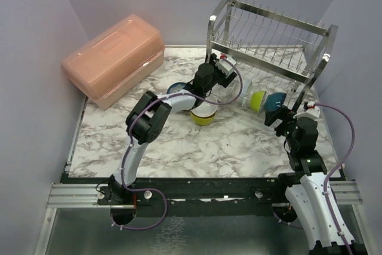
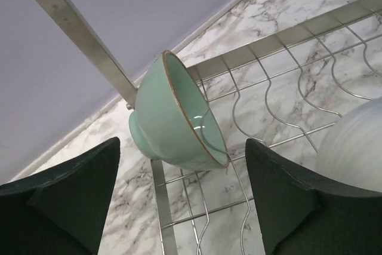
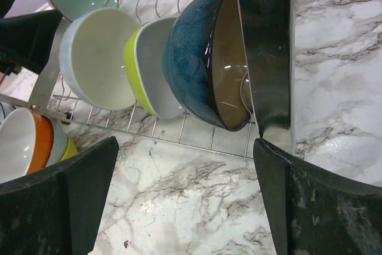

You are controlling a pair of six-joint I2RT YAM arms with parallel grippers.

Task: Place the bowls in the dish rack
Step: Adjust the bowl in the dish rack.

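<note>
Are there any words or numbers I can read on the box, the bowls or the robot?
None can be read.
The pink box, the rack and the bowls, such as the mint bowl and the dark blue bowl, show no letters or numbers.
The small white and red patch on the left arm is too small to read.

Free to pass over bare marble surface [image 1: 179, 141] at near middle. Barred far left by pink plastic lidded box [image 1: 113, 58], far right by tall steel wire dish rack [image 1: 274, 40], its lower shelf crowded with upright ceramic bowls [image 3: 191, 58]; stacked bowls [image 1: 203, 116] near its left post.
</note>
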